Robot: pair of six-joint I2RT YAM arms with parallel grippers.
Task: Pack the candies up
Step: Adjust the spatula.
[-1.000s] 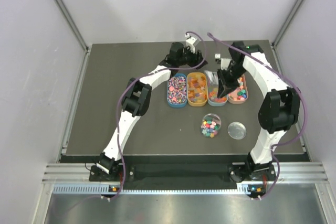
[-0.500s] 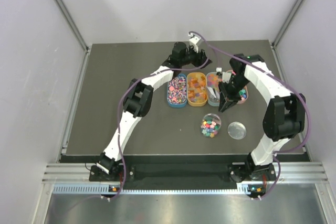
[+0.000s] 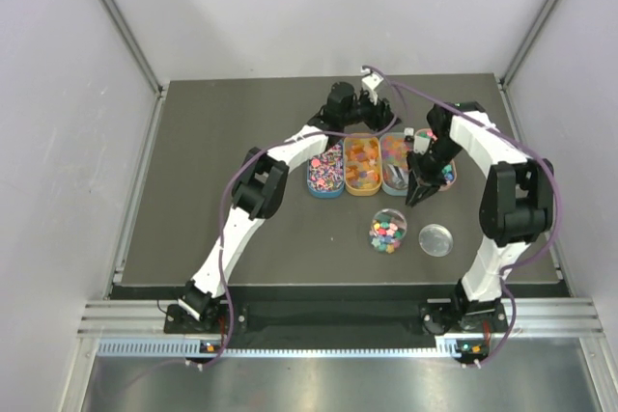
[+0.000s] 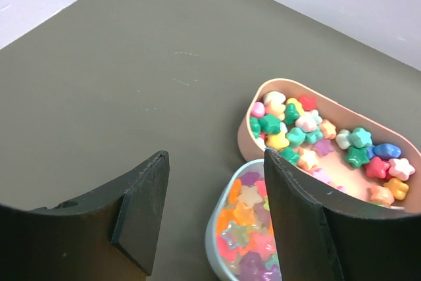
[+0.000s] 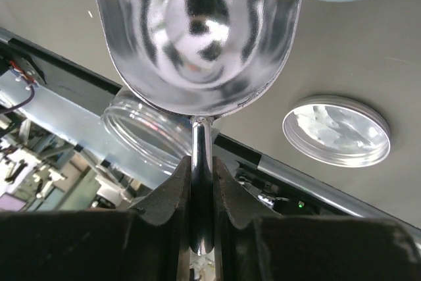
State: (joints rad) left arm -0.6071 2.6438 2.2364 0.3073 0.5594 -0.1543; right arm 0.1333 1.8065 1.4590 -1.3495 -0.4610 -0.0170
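Candies fill four oval trays in a row: pink-black bits (image 3: 325, 167), orange gummies (image 3: 363, 161), rainbow gummies (image 3: 394, 155) and pastel stars (image 3: 444, 173). More candies lie in the clear jar (image 3: 387, 233). My left gripper (image 3: 381, 121) hangs open and empty behind the trays. Its wrist view shows the gripper (image 4: 214, 208) over the table next to the grey-blue tray (image 4: 217, 228) and the pink tray (image 4: 247, 133), with star candies (image 4: 309, 133) inside. My right gripper (image 3: 417, 185) is shut on the handle of the silver scoop (image 5: 197, 31), at the near ends of the two right trays.
The jar's round lid (image 3: 436, 239) lies flat to the right of the jar. In the right wrist view the jar (image 5: 148, 129) and the lid (image 5: 335, 129) sit beyond the scoop, with the table's near edge rail (image 5: 59, 106) behind them.
My left gripper has swung right along the back of the trays. My right gripper has drawn the scoop toward the near side, over the trays' near ends.
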